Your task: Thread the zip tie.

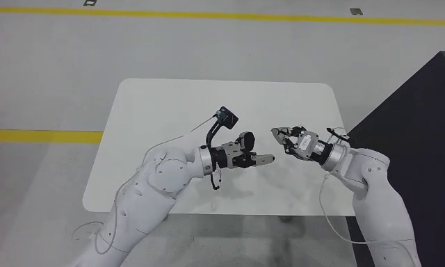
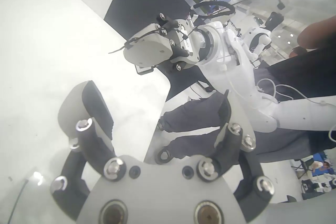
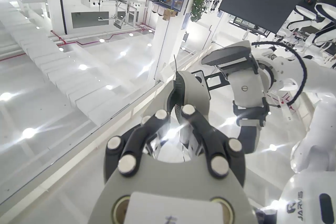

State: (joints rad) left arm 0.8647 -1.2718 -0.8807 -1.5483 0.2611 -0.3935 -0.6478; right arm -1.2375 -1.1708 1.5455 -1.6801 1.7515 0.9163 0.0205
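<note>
Fingers of the right gripper (image 3: 177, 82) were clamped on the zip tie (image 3: 175, 63) above the tabletop (image 1: 174, 114). The left gripper (image 2: 157, 96) faced it, fingers apart. Threading looked unstarted; next, probably, the left catches the tie's free end.

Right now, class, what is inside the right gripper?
A thin black zip tie, clamped in the right gripper; one end pokes out past the fingertips. The part between the pads is covered.
</note>
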